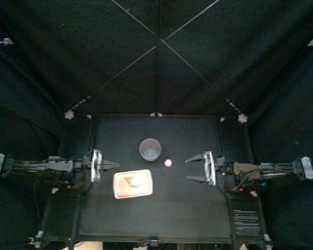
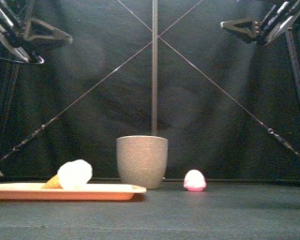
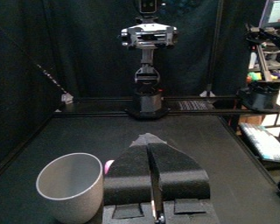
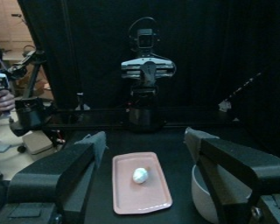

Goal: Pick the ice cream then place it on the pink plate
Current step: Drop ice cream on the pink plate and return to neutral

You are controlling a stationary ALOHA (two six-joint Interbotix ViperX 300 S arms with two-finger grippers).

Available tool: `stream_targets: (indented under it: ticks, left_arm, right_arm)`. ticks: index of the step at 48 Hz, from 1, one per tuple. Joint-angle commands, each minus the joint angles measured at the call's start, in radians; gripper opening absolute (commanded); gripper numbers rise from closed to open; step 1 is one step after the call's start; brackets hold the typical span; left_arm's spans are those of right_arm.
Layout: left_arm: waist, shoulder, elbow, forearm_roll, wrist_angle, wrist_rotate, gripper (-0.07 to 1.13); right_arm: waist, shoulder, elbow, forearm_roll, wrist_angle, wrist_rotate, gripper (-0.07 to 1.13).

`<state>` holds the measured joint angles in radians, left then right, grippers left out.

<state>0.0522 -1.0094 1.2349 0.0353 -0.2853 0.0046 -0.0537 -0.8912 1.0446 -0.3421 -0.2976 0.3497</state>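
The ice cream [image 2: 71, 174], a white scoop on a yellow cone, lies on its side on the flat pink plate [image 2: 102, 192] at the front left of the table. In the top view it [image 1: 130, 181] rests on the plate [image 1: 133, 192]; the right wrist view shows it [image 4: 142, 175] at the middle of the plate [image 4: 140, 199]. My left gripper [image 1: 107, 164] hangs shut and empty, behind the plate's left side. Held apart from the plate on the right, my right gripper [image 1: 195, 161] is open and empty. Its jaws [image 4: 145, 138] frame the plate from a distance.
A tall grey speckled cup [image 2: 142, 161] stands upright behind the plate, near the table's middle [image 1: 149, 148]. A small pink and white egg-shaped toy [image 2: 194, 180] sits to its right [image 1: 171, 165]. The left wrist view shows the cup [image 3: 70, 185] beside my shut jaws.
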Motion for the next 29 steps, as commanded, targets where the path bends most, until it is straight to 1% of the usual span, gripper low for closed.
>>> stream_targets:
  ticks: [1,29]
  left_arm:
    - [0.003,0.003,-0.011,0.002,-0.005,0.002,-0.03]
    - [0.006,0.003,-0.006,0.003,-0.005,0.002,-0.03]
  right_arm:
    - [-0.005,-0.005,0.003,-0.002,-0.012,0.000,1.05]
    - [-0.008,-0.049,0.048,-0.002,-0.014,-0.002,1.05]
